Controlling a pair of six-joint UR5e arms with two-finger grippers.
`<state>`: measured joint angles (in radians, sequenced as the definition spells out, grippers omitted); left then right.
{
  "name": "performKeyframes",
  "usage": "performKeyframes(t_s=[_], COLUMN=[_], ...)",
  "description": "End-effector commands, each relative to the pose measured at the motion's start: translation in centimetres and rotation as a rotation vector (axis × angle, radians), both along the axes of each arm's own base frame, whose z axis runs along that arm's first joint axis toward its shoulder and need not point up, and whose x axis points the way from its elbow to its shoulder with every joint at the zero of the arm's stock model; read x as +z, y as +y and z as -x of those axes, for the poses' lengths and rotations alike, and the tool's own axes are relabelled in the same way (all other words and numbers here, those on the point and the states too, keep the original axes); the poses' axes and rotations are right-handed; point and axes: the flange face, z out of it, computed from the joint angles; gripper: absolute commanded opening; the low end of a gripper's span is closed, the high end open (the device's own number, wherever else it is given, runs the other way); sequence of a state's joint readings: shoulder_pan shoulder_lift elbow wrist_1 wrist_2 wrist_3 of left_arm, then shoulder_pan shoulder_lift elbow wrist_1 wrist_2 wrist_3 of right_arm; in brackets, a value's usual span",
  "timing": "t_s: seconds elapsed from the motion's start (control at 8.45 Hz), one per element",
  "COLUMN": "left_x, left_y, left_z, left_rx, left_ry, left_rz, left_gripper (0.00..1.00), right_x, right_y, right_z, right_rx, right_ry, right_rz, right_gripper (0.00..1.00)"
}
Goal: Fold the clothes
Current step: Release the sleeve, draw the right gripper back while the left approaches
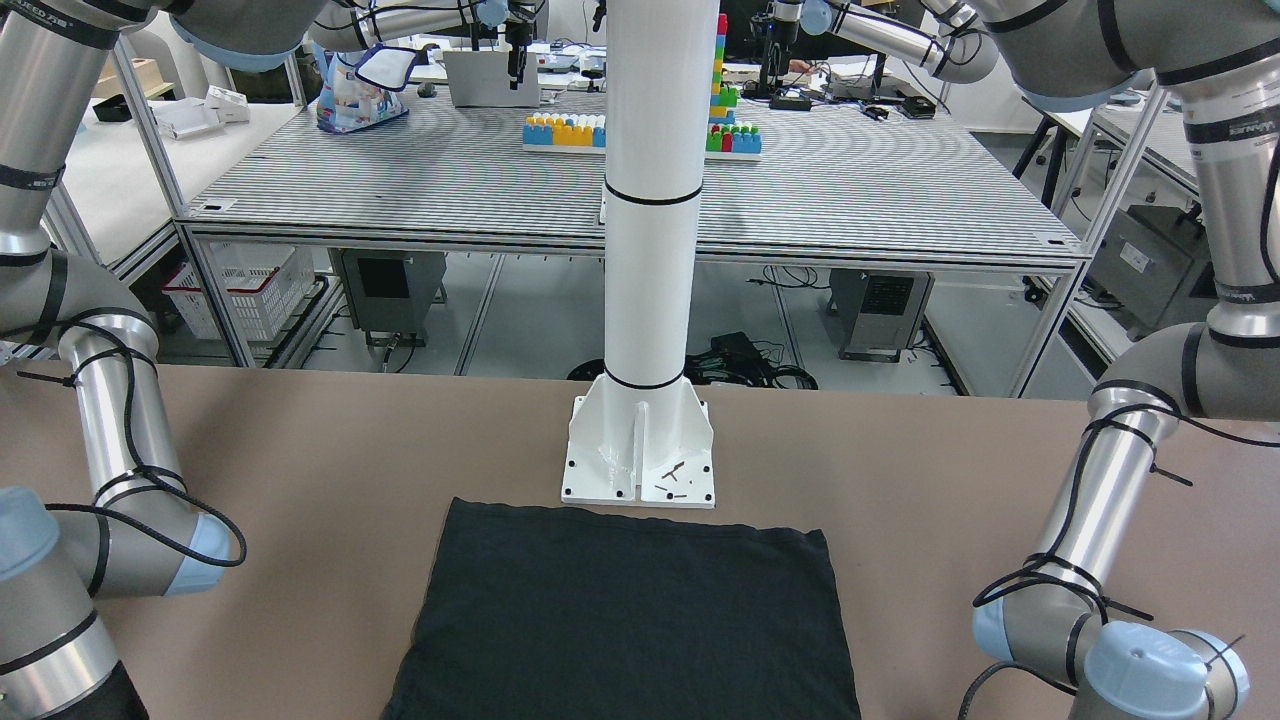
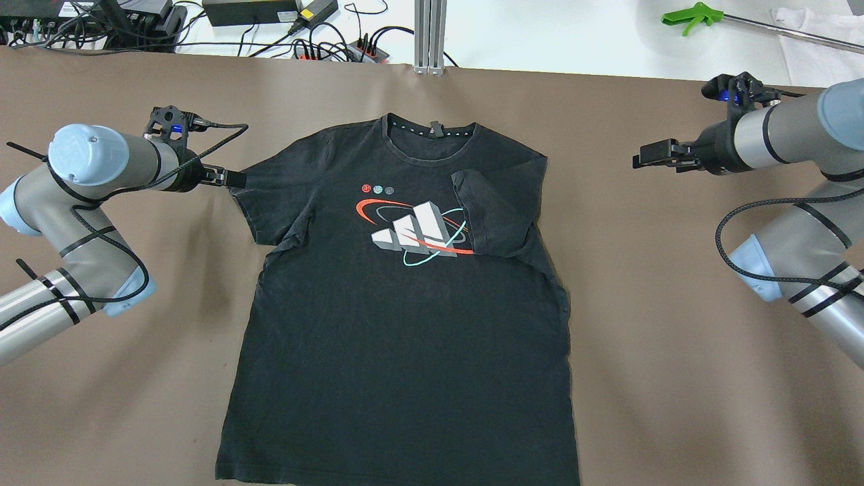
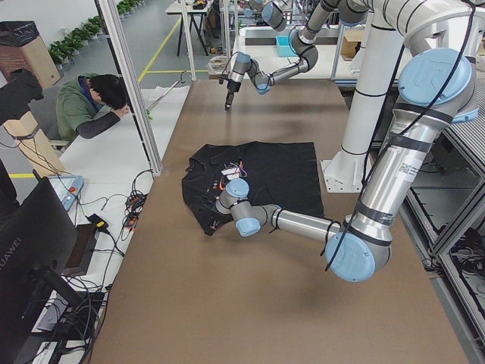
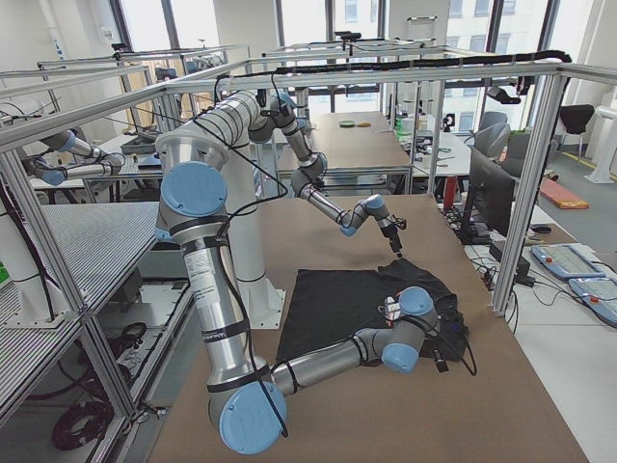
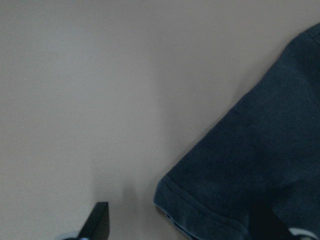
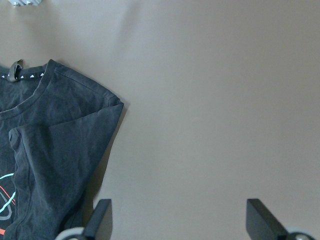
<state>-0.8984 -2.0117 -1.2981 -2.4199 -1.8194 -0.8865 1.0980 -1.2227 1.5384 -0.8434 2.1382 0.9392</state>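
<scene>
The clothes are one black T-shirt [image 2: 405,317] with a red, white and teal chest print, lying face up and spread on the brown table, collar at the far side. Its right sleeve [image 2: 496,216] is folded inward over the chest. My left gripper [image 2: 233,179] is open at the left sleeve's hem [image 5: 200,210], one finger [image 5: 100,222] above bare table, the other over the fabric. My right gripper [image 2: 638,160] is open with nothing between its fingers [image 6: 97,217], well to the right of the shirt [image 6: 55,150]. The front-facing view shows only the shirt's lower part [image 1: 630,610].
The white pillar's base [image 1: 638,460] stands just behind the shirt's bottom hem. Cables and power bricks [image 2: 270,10], a green-handled tool [image 2: 688,13] and a white cloth [image 2: 810,40] lie beyond the table's far edge. A person [image 3: 95,102] sits at a side table.
</scene>
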Motion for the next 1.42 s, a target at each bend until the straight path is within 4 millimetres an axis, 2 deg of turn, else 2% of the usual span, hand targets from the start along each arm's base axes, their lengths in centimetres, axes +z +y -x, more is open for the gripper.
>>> performKeyframes(t_s=[0.0,0.35,0.47,0.71,0.83,0.95,1.06,1.3], left_x=[0.2,1.1,1.3,1.1,1.0,1.2,1.2,1.1], left_y=[-0.3,-1.4,-1.4,-1.5,-1.5,-1.4,-1.4,-0.7], left_z=[-1.4,-2.2,-2.2,-2.3,-2.4,-2.4,-2.4,-3.7], left_rx=[0.010,0.010,0.010,0.006,0.004,0.003,0.003,0.020], left_ry=[-0.014,-0.031,-0.033,-0.031,-0.027,-0.030,-0.030,-0.028], left_rz=[0.006,0.024,0.027,0.028,0.029,0.033,0.033,0.031], left_gripper=[1.00,1.00,0.97,0.87,0.73,0.64,0.64,0.54], right_x=[0.8,0.8,0.8,0.9,1.0,1.5,1.5,1.6], right_y=[0.1,0.0,0.0,0.1,0.1,0.3,0.3,0.4], right_z=[-1.3,-1.4,-1.4,-1.4,-1.5,-1.5,-1.6,-1.6], right_rx=[-0.006,-0.004,-0.004,-0.004,-0.004,-0.006,-0.005,-0.004], right_ry=[0.006,0.010,0.008,0.009,0.010,0.013,0.011,0.013], right_rz=[-0.004,-0.008,-0.011,-0.010,-0.009,-0.002,-0.004,-0.004], right_gripper=[0.94,0.94,0.94,0.94,0.94,0.94,0.94,0.94])
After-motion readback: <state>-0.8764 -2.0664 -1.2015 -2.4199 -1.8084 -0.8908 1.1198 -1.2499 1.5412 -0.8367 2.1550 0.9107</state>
